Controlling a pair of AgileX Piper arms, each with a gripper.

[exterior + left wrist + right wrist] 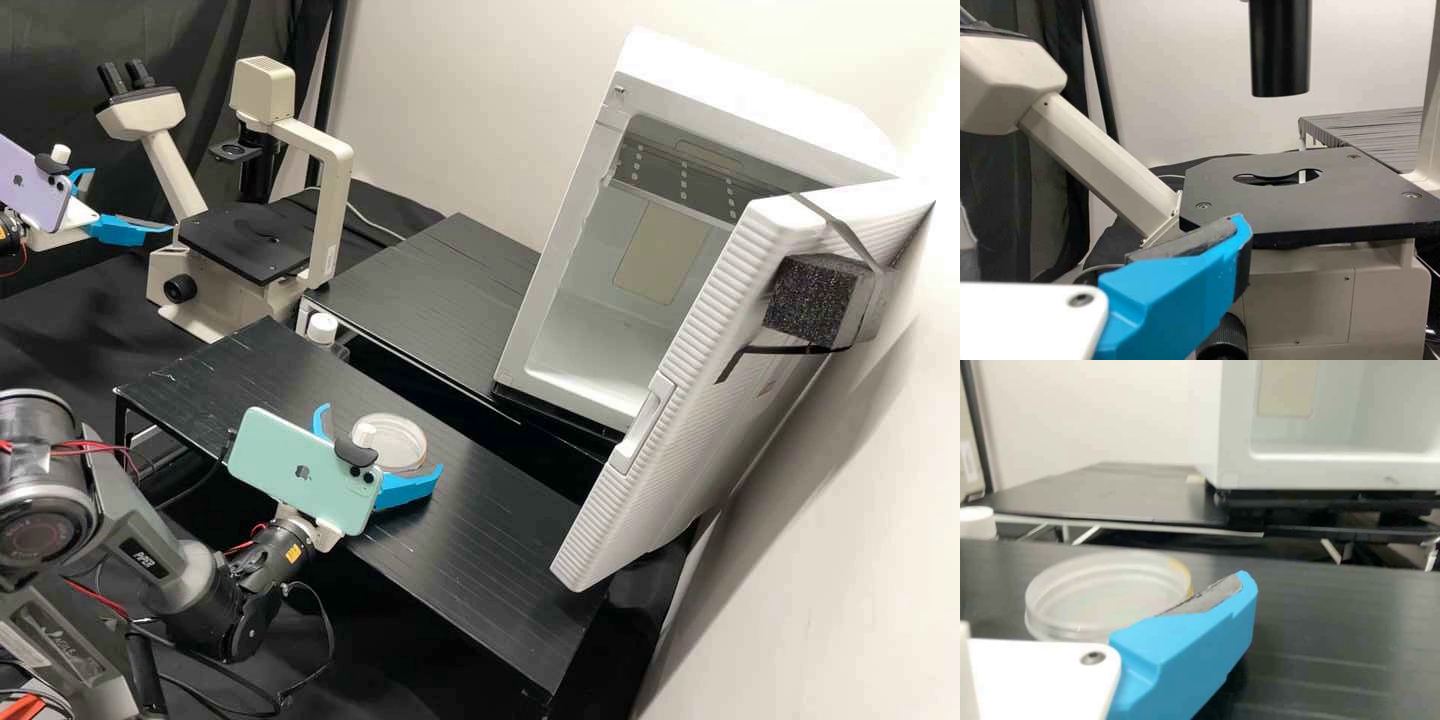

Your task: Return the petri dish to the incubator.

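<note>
I see a gap dividing the open incubator [572, 235] from the petri dish [402, 440]. My right gripper [382, 438] spreads wide around the dish; my left gripper [131, 200] gapes empty by the microscope [250, 240]. Black stand [250, 370] beneath the dish, pale wall [450, 90] behind.

Bright wall [450, 110] | black shelf [1342, 637] — soft glare | deep shadow beneath (nearly black)

Your nearer black worktop [490, 540] carries the clear petri dish [403, 442]. Behind it, your farther black worktop [430, 300] holds the white incubator [720, 95], its door open. Your microscope [330, 220] stands beside them on black cloth [80, 320].
</note>
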